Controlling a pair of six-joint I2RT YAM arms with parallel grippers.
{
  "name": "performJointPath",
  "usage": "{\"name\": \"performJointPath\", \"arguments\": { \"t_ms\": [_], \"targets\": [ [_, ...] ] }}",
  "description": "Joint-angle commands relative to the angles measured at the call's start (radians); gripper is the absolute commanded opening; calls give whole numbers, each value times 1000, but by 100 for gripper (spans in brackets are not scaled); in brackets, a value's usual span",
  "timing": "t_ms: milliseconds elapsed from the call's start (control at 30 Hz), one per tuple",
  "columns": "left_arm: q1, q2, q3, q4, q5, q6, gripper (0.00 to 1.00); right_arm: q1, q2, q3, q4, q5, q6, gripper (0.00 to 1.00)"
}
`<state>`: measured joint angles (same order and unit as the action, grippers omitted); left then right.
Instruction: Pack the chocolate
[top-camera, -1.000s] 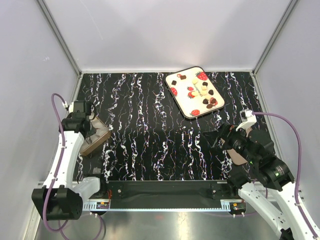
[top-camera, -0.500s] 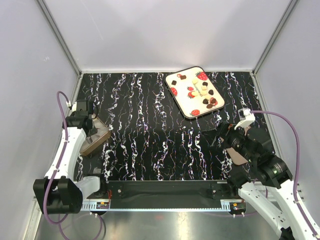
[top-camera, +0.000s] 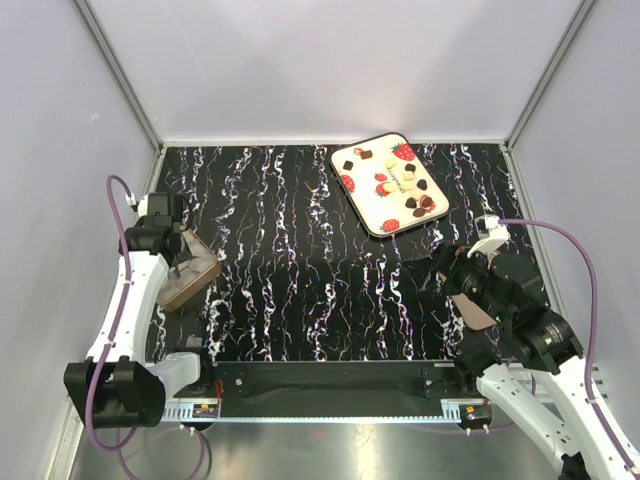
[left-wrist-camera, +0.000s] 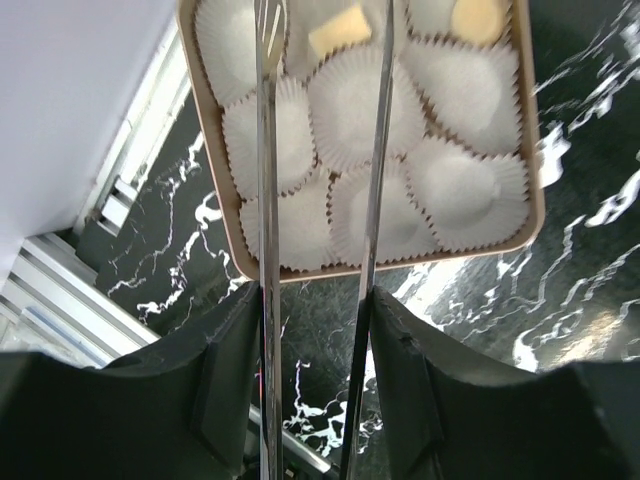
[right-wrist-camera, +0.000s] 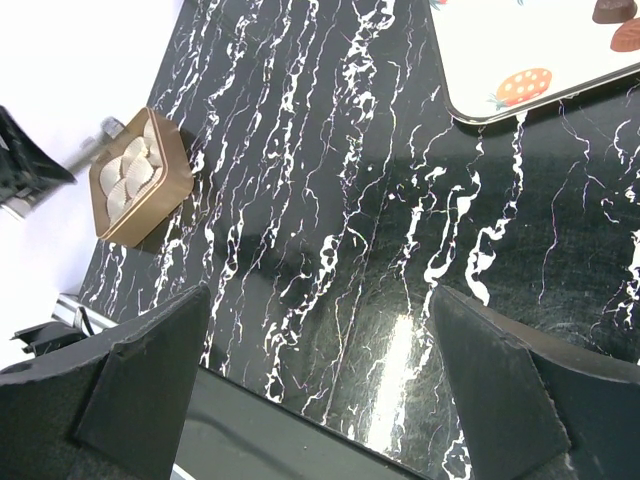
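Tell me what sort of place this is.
Probably a robot test cell, not a kitchen. Plain white walls in metal framing enclose a marble-patterned table. The left arm and right arm are bolted at its near edge, and a strawberry tray sits staged.

We're looking at a robot lab cell: blank white panels (top-camera: 330, 60) on aluminium struts (top-camera: 118, 70) box in a black marbled table (top-camera: 280, 260), with two white arms (top-camera: 127, 300) bolted at its near edge and purple cables (top-camera: 540, 224) looping off them.
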<state>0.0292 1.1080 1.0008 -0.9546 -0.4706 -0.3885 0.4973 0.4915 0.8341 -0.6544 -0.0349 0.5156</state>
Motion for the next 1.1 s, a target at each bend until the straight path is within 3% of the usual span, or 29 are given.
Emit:
{"name": "performJointPath", "arguments": {
  "t_ms": [0,267,400,667,1067],
  "targets": [
    [3,-31,107,-7,-22,11,49,7,18,14,38,26,-3,100],
    [-73,-36,288,-33,101,24,48,7,47,34,27,29,8,100],
    [-269,29,372,-13,119,-9,47,7,53,52,-5,59,15,100],
    [-661,344,620,95,50,48,47,7,33,98,-96,150,3,100],
    [-796,687,716,411,158,195,52,7,44,105,-100,170,20,100]
  ]
}}
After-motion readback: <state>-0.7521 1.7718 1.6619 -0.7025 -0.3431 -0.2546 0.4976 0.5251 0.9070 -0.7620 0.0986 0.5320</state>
